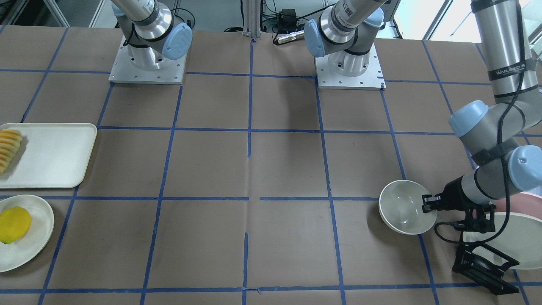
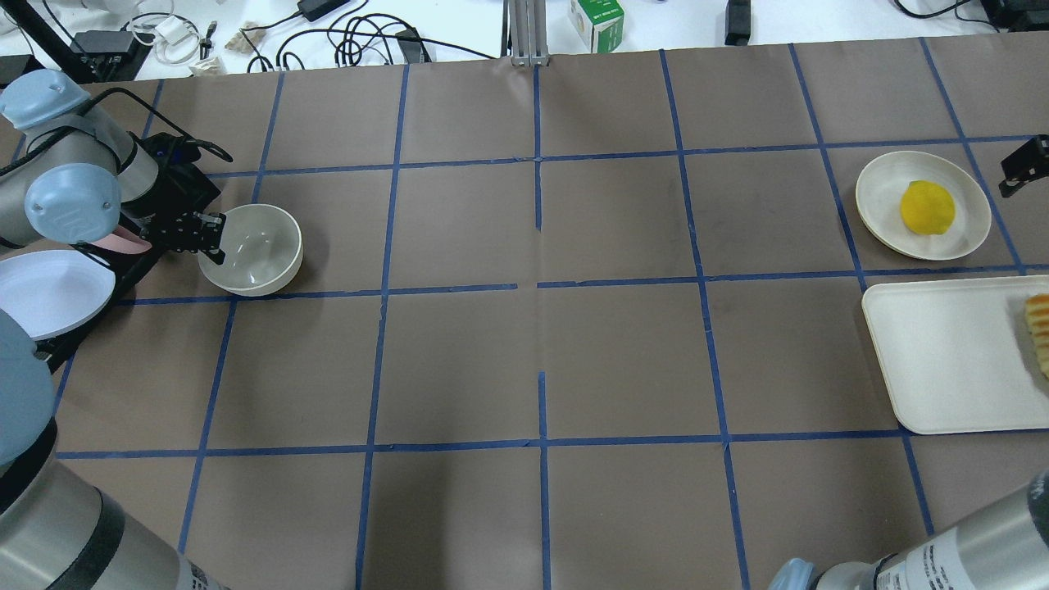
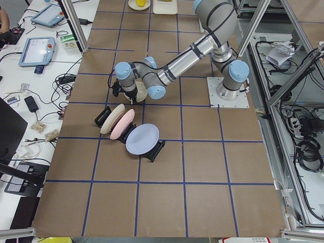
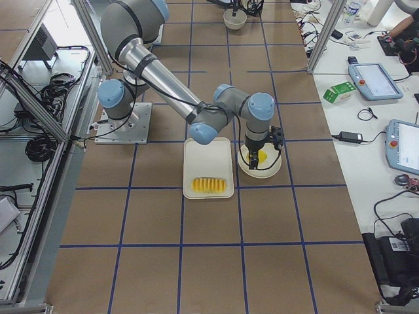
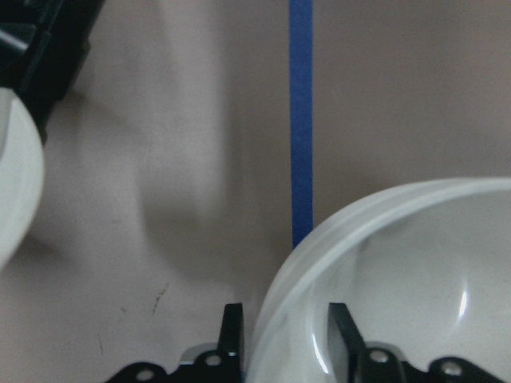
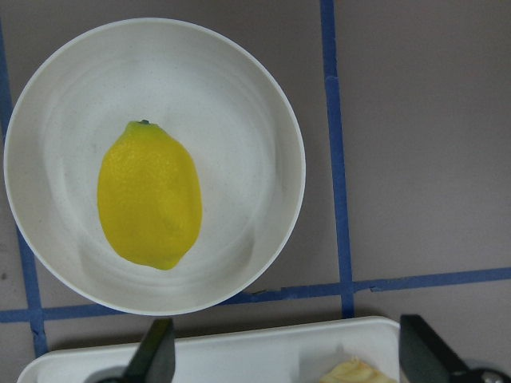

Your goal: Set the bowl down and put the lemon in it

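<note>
The off-white bowl (image 1: pixel 402 207) is at the table's left end (image 2: pixel 254 250), next to the plate rack. My left gripper (image 2: pixel 205 238) is shut on its near rim. In the left wrist view the two fingers (image 5: pixel 231 319) stand on either side of the rim (image 5: pixel 415 295). I cannot tell if the bowl rests on the table or hangs just above it. The yellow lemon (image 2: pixel 927 207) lies on a flat off-white plate (image 2: pixel 881 192) at the far right. My right gripper (image 6: pixel 287 351) is open and empty above that plate, with the lemon (image 6: pixel 149 194) below it.
A white rectangular tray (image 2: pixel 942 352) with the ridged bread roll (image 2: pixel 1038 328) lies beside the lemon's plate. A black rack (image 3: pixel 152 152) holding several plates (image 3: pixel 142 139) stands behind my left gripper. Brown paper with blue tape lines covers the table.
</note>
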### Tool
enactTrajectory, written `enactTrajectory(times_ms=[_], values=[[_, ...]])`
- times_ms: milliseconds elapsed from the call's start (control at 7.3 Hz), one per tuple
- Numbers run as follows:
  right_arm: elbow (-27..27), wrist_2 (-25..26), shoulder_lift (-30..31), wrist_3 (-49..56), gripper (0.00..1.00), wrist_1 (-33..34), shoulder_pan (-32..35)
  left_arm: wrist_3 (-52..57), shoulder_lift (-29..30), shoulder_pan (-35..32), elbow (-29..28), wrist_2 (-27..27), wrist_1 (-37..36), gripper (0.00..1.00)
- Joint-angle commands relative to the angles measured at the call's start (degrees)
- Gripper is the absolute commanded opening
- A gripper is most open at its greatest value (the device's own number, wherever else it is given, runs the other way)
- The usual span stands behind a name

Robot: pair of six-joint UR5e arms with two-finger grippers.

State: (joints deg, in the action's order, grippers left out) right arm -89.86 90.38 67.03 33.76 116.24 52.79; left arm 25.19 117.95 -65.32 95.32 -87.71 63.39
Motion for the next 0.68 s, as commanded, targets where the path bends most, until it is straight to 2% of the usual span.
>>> enactTrajectory(times_ms=[0, 137, 274, 411, 548], values=[[-0.49, -0.47, -0.14, -4.62, 1.0, -3.56, 1.26, -0.05, -1.74, -0.15, -0.32, 0.0, 3.3, 0.0], [-0.06, -0.3, -2.15, -9.28, 1.0, -2.87, 4.31, -0.05, -3.32, -0.33, -0.75, 0.09, 5.49, 0.0], [0.03, -0.38, -3.56, -9.85, 1.0, 1.92, 6.78, -1.09, -5.25, -1.55, -1.62, 0.96, 8.82, 0.0], [0.29, -0.3, -7.23, -9.77, 1.0, 7.89, 6.89, -6.33, -7.01, -4.69, -1.72, 4.27, 9.03, 0.0], [0.38, -0.3, -10.31, -9.77, 1.0, 12.73, 6.8, -9.68, -7.38, -11.6, -1.72, 7.96, 8.68, 0.0]])
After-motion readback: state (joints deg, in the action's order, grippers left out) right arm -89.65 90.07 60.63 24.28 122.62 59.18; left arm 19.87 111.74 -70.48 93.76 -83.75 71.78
